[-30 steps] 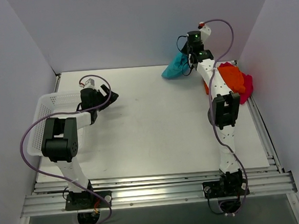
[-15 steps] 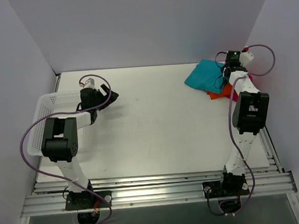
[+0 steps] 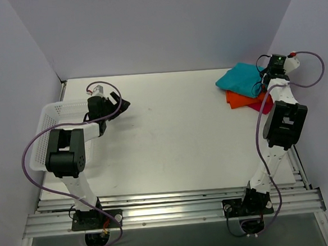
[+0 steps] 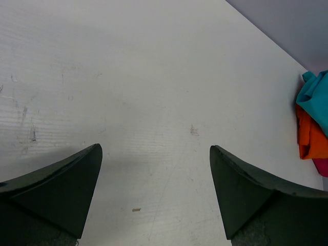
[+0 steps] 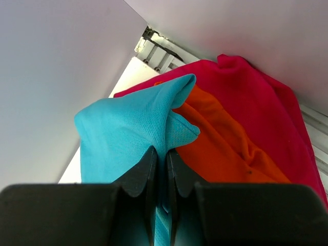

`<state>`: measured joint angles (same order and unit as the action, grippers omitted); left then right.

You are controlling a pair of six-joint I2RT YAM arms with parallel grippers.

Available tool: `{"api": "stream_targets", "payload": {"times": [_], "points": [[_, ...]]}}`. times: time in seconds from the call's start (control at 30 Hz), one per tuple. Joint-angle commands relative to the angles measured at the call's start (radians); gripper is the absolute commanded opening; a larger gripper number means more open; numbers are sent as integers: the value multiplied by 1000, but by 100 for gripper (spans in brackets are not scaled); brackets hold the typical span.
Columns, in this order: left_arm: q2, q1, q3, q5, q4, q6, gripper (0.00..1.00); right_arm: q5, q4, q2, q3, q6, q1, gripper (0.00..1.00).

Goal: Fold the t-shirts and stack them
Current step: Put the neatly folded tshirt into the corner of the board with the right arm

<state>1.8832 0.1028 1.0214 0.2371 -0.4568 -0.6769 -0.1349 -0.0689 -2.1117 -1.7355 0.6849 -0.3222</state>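
White worktop (image 3: 171,145): carries every item below.

Item 1, white mesh basket (image 3: 46,128): at the left edge of the worktop, not part of the stack.

Item 2, left gripper (image 3: 120,106): hangs over the worktop just beside the basket. Its jaws stand wide apart with nothing between them; the left wrist view shows only bare surface under them.

Item 3, magenta t-shirt (image 3: 266,106): far right corner, at the bottom of the pile, showing at its right-hand side.

Item 4, orange t-shirt (image 3: 242,99): lies on the magenta one.

Item 5, teal t-shirt (image 3: 239,78): uppermost, overlapping the far edge of the orange one and reaching left past it.

Item 6, right gripper (image 5: 160,154): at the far right, its jaws pinched narrowly on a ridge of the teal cloth.

Handling note, as a judgement: the step in hand appears to be setting the teal shirt on the stack.
- The shirt sits off-square, so it probably needs drawing nearer over the orange one before release.
- It should be lowered until the fold rests flat.
- The jaws should then part fully and rise straight up, so the mesh fabric does not snag and drag the pile.
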Motion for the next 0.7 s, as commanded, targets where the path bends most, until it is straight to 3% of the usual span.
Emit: {"api": "stream_targets", "payload": {"times": [0.0,0.3,0.37,0.4,0.43,0.53,0.67], "points": [[2,-6,19,19,-51,-6,95,15,-52,47,52,25,-20,0],[-1,-6,9,28,-62,-13,95,-58,-11,133,275,105,-37,0],[-2,-5,9,31,-62,-15,95,-68,15,142,323,125,-37,15],[-4,-6,8,31,-63,-15,95,-77,17,147,339,127,-37,31],[-7,-6,6,33,-66,-18,95,-89,18,154,355,128,-37,64],[-9,-6,2,34,-71,-18,95,-153,26,194,399,120,-37,93],[1,-5,3,37,-77,-21,95,-215,101,286,387,120,-26,95]]}}
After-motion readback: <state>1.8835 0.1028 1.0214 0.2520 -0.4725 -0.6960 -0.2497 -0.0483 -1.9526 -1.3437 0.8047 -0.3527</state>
